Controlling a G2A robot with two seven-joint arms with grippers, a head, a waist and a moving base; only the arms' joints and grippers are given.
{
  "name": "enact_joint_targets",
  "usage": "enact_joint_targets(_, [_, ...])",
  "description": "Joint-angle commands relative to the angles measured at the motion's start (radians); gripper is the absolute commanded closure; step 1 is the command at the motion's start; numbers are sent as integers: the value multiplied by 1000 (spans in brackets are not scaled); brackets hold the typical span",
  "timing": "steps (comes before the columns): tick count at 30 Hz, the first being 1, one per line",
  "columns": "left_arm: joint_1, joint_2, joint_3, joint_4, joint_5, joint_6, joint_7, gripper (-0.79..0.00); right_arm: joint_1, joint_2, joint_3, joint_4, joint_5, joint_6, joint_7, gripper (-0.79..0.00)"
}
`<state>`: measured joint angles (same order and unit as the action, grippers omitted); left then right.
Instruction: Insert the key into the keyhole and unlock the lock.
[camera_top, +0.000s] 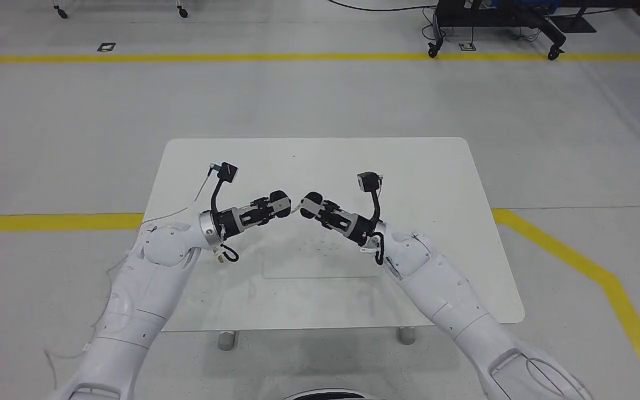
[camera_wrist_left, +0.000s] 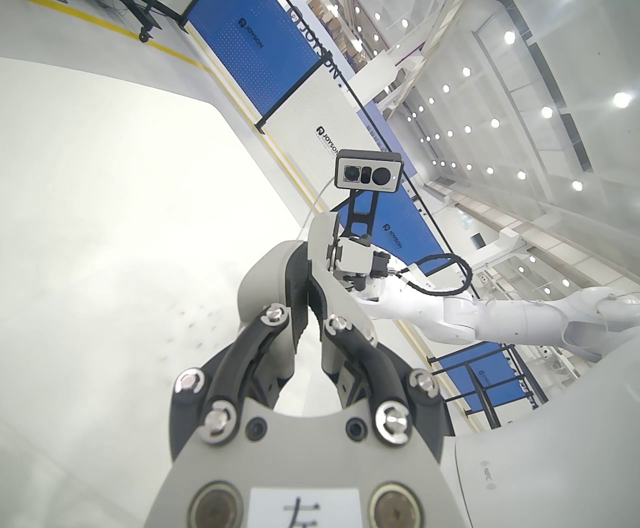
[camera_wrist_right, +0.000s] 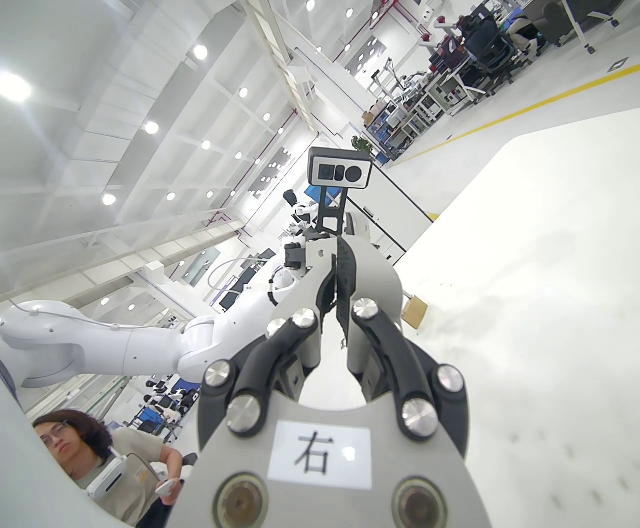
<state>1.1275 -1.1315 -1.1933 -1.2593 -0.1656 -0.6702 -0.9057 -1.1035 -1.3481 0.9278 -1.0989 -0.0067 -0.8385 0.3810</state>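
Left gripper (camera_top: 282, 203) and right gripper (camera_top: 310, 205) hang tip to tip, just apart, above the middle of the white table (camera_top: 430, 170). Each gripper's fingers are drawn together, black pads pressed. Whether a key is pinched between either pair cannot be told. A small tan box (camera_wrist_right: 414, 310) lies past the right gripper; whether it is on the table or the floor is unclear. A yellow floor line (camera_top: 300, 57) runs behind the table, and a dark wheeled stand (camera_top: 495, 25) is farther off.

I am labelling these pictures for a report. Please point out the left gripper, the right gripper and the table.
left gripper (camera_wrist_left: 306, 280), left wrist view, between its fingertips.
right gripper (camera_wrist_right: 344, 272), right wrist view, between its fingertips.
table (camera_top: 420, 180), top view, bare top.
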Motion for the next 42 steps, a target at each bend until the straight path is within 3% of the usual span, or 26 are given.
enact_joint_targets(1, [1, 1, 1, -2, -7, -3, -6, -166, -2, 0, 2, -2, -2, 3, -2, 0])
enact_joint_targets(2, [1, 1, 2, -1, -12, -4, -9, -212, -2, 0, 2, -3, -5, 5, -3, 0])
enact_joint_targets(8, [0, 4, 7, -1, -27, -9, -23, -237, 0, -3, -2, 0, -7, 13, -4, 0])
enact_joint_targets(14, [1, 6, 17, -2, -32, -8, -27, -200, 3, -6, -3, 4, -4, 14, -1, 0])
enact_joint_targets(18, [0, 6, 25, -2, -29, -8, -29, -135, 3, -7, -4, 3, -6, 12, 1, 0])
enact_joint_targets(22, [-1, 7, 28, -1, -29, -7, -26, 0, 1, -8, -2, 3, -4, 11, 0, 0])
enact_joint_targets(42, [-7, 14, 40, 2, -16, -10, -12, 0, -5, -7, 9, -6, -2, 13, 17, 0])
